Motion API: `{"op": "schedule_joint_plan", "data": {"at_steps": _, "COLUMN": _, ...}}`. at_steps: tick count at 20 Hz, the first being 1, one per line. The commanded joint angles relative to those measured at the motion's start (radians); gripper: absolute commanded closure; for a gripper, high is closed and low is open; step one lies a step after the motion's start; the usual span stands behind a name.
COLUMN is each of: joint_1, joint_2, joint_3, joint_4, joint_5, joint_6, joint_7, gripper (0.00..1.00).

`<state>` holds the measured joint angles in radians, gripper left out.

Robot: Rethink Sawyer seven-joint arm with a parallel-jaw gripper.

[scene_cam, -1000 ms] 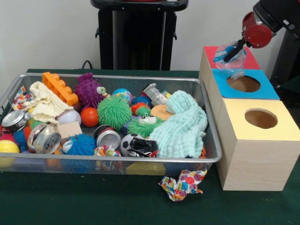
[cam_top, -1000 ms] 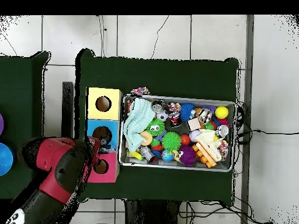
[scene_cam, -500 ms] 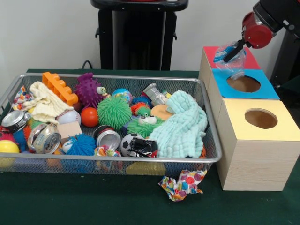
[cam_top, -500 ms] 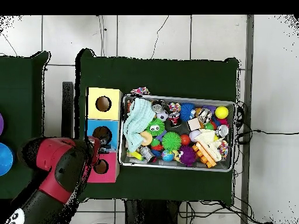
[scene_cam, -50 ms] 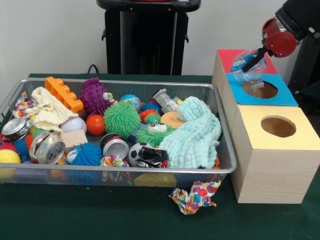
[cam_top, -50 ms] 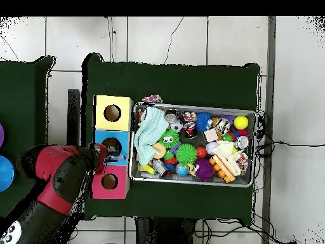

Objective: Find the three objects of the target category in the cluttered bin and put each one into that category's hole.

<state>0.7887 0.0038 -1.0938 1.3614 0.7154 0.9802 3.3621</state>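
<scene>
Front view: at upper right we see the gripper (scene_cam, -50 ms: 256,56) with its jaws clenched on a crumpled plastic bottle (scene_cam, -50 ms: 246,67) above the blue box (scene_cam, -50 ms: 285,94). We judge delivery is underway; next, centre the bottle over the hole (scene_cam, -50 ms: 260,89), then release.

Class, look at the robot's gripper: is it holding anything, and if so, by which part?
Yes. The gripper holds a crumpled clear plastic bottle by its upper end, hanging above the blue box.
</scene>
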Motion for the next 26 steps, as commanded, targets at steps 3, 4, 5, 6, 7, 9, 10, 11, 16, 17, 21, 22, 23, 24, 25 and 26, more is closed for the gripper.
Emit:
{"op": "schedule_joint_plan", "data": {"at_steps": 3, "joint_1": -0.053, "joint_2": 0.086, "joint_3": 0.077, "joint_4": -0.139, "joint_5": -0.049, "joint_6": 0.090, "joint_7": 0.178, "gripper": 1.00}}
{"op": "schedule_joint_plan", "data": {"at_steps": 4, "joint_1": -0.054, "joint_2": 0.091, "joint_3": 0.075, "joint_4": -0.144, "joint_5": -0.048, "joint_6": 0.089, "joint_7": 0.181, "gripper": 1.00}}
{"op": "schedule_joint_plan", "data": {"at_steps": 5, "joint_1": -0.055, "joint_2": 0.095, "joint_3": 0.072, "joint_4": -0.150, "joint_5": -0.047, "joint_6": 0.088, "joint_7": 0.184, "gripper": 1.00}}
{"op": "schedule_joint_plan", "data": {"at_steps": 6, "joint_1": -0.054, "joint_2": 0.100, "joint_3": 0.066, "joint_4": -0.157, "joint_5": -0.049, "joint_6": 0.099, "joint_7": 0.190, "gripper": 1.00}}
{"op": "schedule_joint_plan", "data": {"at_steps": 7, "joint_1": -0.054, "joint_2": 0.108, "joint_3": 0.058, "joint_4": -0.168, "joint_5": -0.056, "joint_6": 0.114, "joint_7": 0.191, "gripper": 1.00}}
{"op": "schedule_joint_plan", "data": {"at_steps": 9, "joint_1": -0.053, "joint_2": 0.108, "joint_3": 0.058, "joint_4": -0.163, "joint_5": -0.073, "joint_6": 0.110, "joint_7": 0.157, "gripper": 1.00}}
{"op": "schedule_joint_plan", "data": {"at_steps": 10, "joint_1": -0.052, "joint_2": 0.106, "joint_3": 0.060, "joint_4": -0.160, "joint_5": -0.081, "joint_6": 0.109, "joint_7": 0.140, "gripper": 1.00}}
{"op": "schedule_joint_plan", "data": {"at_steps": 11, "joint_1": -0.052, "joint_2": 0.101, "joint_3": 0.067, "joint_4": -0.154, "joint_5": -0.096, "joint_6": 0.105, "joint_7": 0.108, "gripper": 1.00}}
{"op": "schedule_joint_plan", "data": {"at_steps": 16, "joint_1": -0.049, "joint_2": 0.098, "joint_3": 0.091, "joint_4": -0.134, "joint_5": -0.135, "joint_6": 0.060, "joint_7": 0.060, "gripper": 1.00}}
{"op": "schedule_joint_plan", "data": {"at_steps": 17, "joint_1": -0.048, "joint_2": 0.101, "joint_3": 0.094, "joint_4": -0.135, "joint_5": -0.141, "joint_6": 0.059, "joint_7": 0.061, "gripper": 1.00}}
{"op": "schedule_joint_plan", "data": {"at_steps": 21, "joint_1": -0.046, "joint_2": 0.107, "joint_3": 0.101, "joint_4": -0.131, "joint_5": -0.149, "joint_6": 0.046, "joint_7": 0.074, "gripper": 1.00}}
{"op": "schedule_joint_plan", "data": {"at_steps": 22, "joint_1": -0.046, "joint_2": 0.106, "joint_3": 0.102, "joint_4": -0.131, "joint_5": -0.151, "joint_6": 0.046, "joint_7": 0.075, "gripper": 1.00}}
{"op": "schedule_joint_plan", "data": {"at_steps": 23, "joint_1": -0.045, "joint_2": 0.106, "joint_3": 0.100, "joint_4": -0.131, "joint_5": -0.153, "joint_6": 0.047, "joint_7": 0.078, "gripper": 1.00}}
{"op": "schedule_joint_plan", "data": {"at_steps": 24, "joint_1": -0.045, "joint_2": 0.107, "joint_3": 0.096, "joint_4": -0.132, "joint_5": -0.157, "joint_6": 0.051, "joint_7": 0.080, "gripper": 1.00}}
{"op": "schedule_joint_plan", "data": {"at_steps": 25, "joint_1": -0.044, "joint_2": 0.108, "joint_3": 0.093, "joint_4": -0.133, "joint_5": -0.160, "joint_6": 0.055, "joint_7": 0.082, "gripper": 1.00}}
{"op": "schedule_joint_plan", "data": {"at_steps": 26, "joint_1": -0.044, "joint_2": 0.105, "joint_3": 0.094, "joint_4": -0.130, "joint_5": -0.161, "joint_6": 0.051, "joint_7": 0.081, "gripper": 1.00}}
